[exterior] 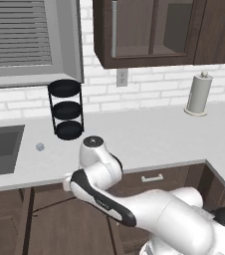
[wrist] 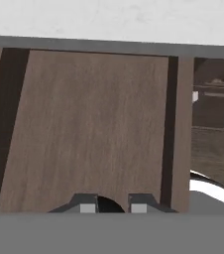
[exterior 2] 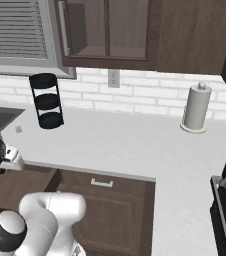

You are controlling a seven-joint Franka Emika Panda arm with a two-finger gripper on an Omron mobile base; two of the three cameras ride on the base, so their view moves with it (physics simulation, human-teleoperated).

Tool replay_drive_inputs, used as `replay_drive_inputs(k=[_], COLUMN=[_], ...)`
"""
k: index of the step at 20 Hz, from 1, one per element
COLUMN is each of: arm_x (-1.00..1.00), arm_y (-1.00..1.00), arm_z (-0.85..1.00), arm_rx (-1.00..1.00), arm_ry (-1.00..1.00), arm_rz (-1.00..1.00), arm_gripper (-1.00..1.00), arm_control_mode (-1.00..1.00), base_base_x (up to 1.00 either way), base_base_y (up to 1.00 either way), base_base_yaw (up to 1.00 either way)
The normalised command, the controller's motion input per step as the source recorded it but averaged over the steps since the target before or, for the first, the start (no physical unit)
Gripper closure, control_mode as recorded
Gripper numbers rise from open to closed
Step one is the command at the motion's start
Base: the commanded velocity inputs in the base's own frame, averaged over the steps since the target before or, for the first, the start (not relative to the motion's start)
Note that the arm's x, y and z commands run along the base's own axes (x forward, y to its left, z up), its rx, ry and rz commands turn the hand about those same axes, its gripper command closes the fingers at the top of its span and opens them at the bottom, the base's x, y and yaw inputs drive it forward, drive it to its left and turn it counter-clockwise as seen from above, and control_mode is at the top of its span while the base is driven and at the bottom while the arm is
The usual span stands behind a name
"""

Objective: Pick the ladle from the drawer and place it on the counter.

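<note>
From the left base view, your arm reaches down below the desk [exterior: 149,134] edge into the open drawer [exterior: 50,219]. The right base view adds nothing on the ladle. In the hand view, your tool [wrist: 113,207] sits nearly closed over a dark sliver, possibly the ladle; you can't tell its axis.

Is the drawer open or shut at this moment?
Open. In the hand view the drawer shows its bare wooden floor, extending out from under the counter edge, with the gripper above it.
</note>
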Motion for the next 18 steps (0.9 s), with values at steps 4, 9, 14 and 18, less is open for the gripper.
replay_drive_inputs(k=[4,9,14,18], arm_x=[0.16,0.63,0.99,1.00], arm_y=[-0.24,-0.53,-0.97,-1.00], arm_z=[0.83,0.34,0.00,-0.07], arm_rx=[0.02,0.04,0.11,0.08], arm_ry=[-0.04,-0.01,0.00,0.00], arm_rz=[-0.03,-0.04,0.00,0.00], arm_gripper=[1.00,1.00,1.00,1.00], arm_control_mode=[-1.00,-1.00,-1.00,-1.00], base_base_x=[0.00,0.00,0.00,0.00], base_base_y=[0.00,0.00,0.00,0.00], base_base_yaw=[0.00,0.00,0.00,0.00])
